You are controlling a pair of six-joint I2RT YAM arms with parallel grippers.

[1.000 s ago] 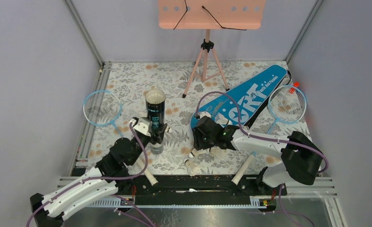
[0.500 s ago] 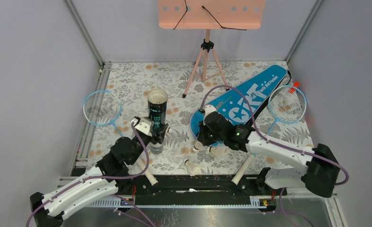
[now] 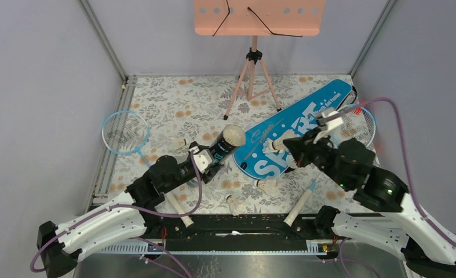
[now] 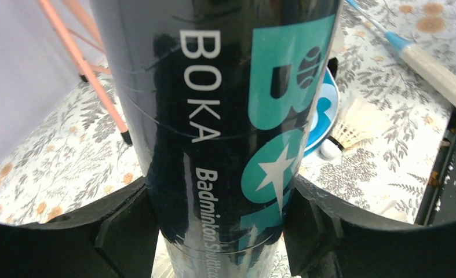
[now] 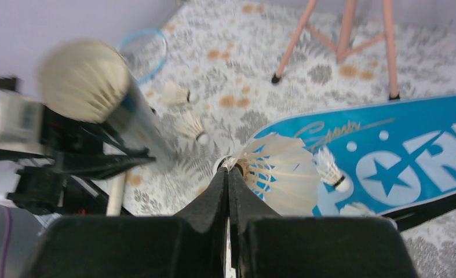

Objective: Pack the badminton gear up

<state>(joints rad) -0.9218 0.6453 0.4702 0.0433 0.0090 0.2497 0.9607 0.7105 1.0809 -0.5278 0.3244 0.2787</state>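
My left gripper [image 3: 205, 165] is shut on the black tube [image 3: 222, 147], which tilts with its open mouth toward the right; the tube fills the left wrist view [image 4: 225, 116] between the jaws. My right gripper [image 3: 286, 145] is raised over the blue SPORT bag [image 3: 306, 116] and is shut on a white shuttlecock [image 5: 274, 168], pinched by its feather skirt. The tube's mouth [image 5: 83, 78] is left of that shuttlecock. Loose shuttlecocks lie on the mat [image 3: 179, 143] [image 3: 264, 185] [image 3: 234, 204]. One racket [image 3: 125, 132] lies left; the other [image 3: 361, 124] is partly hidden behind my right arm.
The pink tripod stand [image 3: 253, 75] stands at the back centre. White racket handles [image 3: 179, 211] [image 3: 298, 208] reach toward the black front rail [image 3: 243, 226]. Grey walls close in both sides.
The left gripper has tipped the tube from upright to leaning right. The right arm has lifted and swung right over the bag with a shuttlecock in its jaws.
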